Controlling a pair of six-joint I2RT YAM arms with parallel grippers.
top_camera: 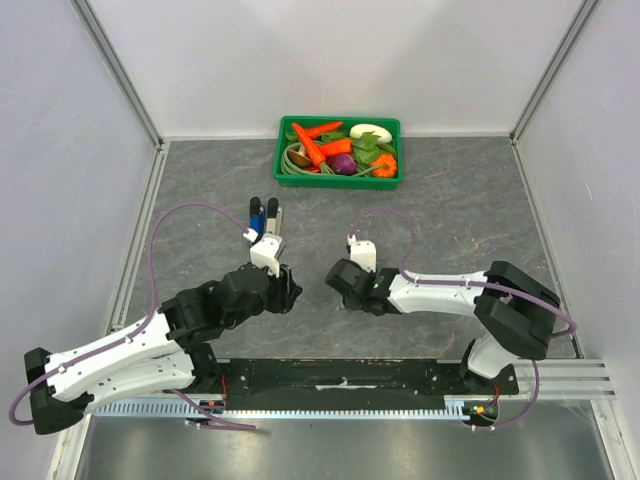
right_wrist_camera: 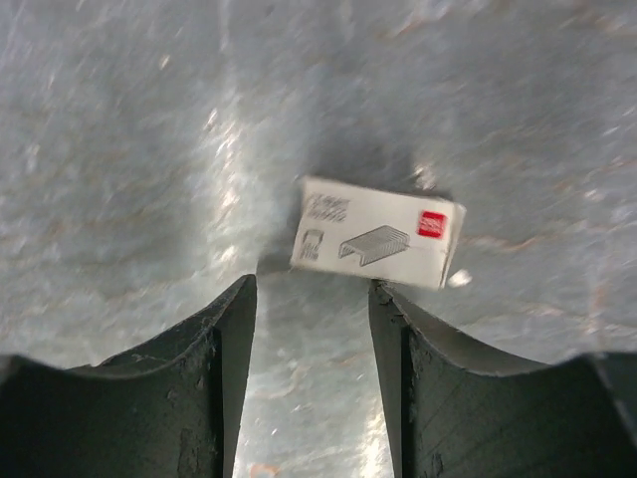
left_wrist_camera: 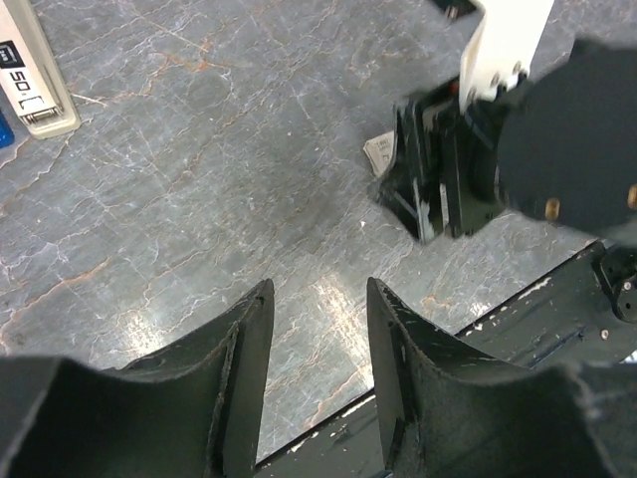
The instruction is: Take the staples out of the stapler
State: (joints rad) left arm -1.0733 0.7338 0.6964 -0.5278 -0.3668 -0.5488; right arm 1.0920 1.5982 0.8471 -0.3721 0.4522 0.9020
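Stapler [left_wrist_camera: 35,65]: was found lying flat on the grey table [top_camera: 450,220], beyond the left arm and just beside a blue stapler [top_camera: 257,213]; it was touched by neither gripper.
Left gripper [left_wrist_camera: 318,299]: was held over bare table, apart from the stapler; its jaws were seen apart with nothing between them.
Right gripper [right_wrist_camera: 311,289]: was pointed down at the table; its jaws were seen apart and nothing was held.
Staple box [right_wrist_camera: 378,231]: was seen lying flat just ahead of the right fingertips.
Green basket [top_camera: 338,120]: was placed at the far side, filled with vegetables.
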